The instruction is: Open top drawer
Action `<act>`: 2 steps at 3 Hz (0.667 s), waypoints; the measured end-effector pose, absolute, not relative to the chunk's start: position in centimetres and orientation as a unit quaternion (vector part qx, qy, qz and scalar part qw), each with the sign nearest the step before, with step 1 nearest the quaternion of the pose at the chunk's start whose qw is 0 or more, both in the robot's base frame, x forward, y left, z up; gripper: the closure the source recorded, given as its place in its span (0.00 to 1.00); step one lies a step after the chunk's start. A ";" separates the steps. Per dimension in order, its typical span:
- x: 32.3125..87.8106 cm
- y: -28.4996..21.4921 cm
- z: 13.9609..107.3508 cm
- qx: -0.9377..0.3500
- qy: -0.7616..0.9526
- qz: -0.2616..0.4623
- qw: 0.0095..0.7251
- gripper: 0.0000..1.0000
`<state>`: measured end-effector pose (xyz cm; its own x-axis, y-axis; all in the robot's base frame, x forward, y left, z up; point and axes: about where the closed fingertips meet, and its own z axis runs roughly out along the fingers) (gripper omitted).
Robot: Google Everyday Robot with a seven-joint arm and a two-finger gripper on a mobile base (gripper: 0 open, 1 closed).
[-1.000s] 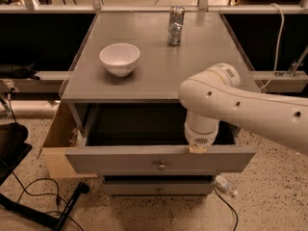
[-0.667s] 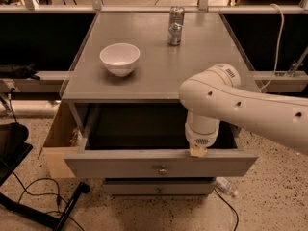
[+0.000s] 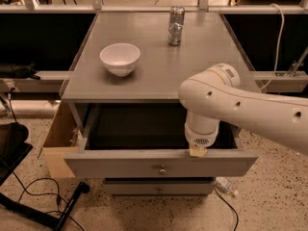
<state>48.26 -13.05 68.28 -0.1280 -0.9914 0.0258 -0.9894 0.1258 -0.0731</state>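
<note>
The top drawer (image 3: 120,163) is a wide grey drawer with a small round knob (image 3: 162,169) at the centre of its front panel. It stands pulled far out from under the grey table top (image 3: 192,66), and its dark inside shows. My white arm comes in from the right. My gripper (image 3: 198,151) points down at the top edge of the drawer front, right of the knob. Only a tan tip shows below the white wrist.
A white bowl (image 3: 120,58) and a metal can (image 3: 176,25) stand on the table top. A narrower lower drawer front (image 3: 159,188) sits below. A cardboard box (image 3: 57,141) is at the left. Cables and a black stand (image 3: 48,211) lie on the floor.
The drawer has slid out slightly further toward the camera, with my gripper staying on its front edge.
</note>
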 end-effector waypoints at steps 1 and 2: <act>48.3 -13.0 68.3 -0.660 0.750 -0.036 0.014 0.27; 48.3 -13.1 68.3 -0.660 0.750 -0.036 0.014 0.04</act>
<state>48.26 -13.05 68.28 -0.1280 -0.9914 0.0258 -0.9894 0.1258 -0.0731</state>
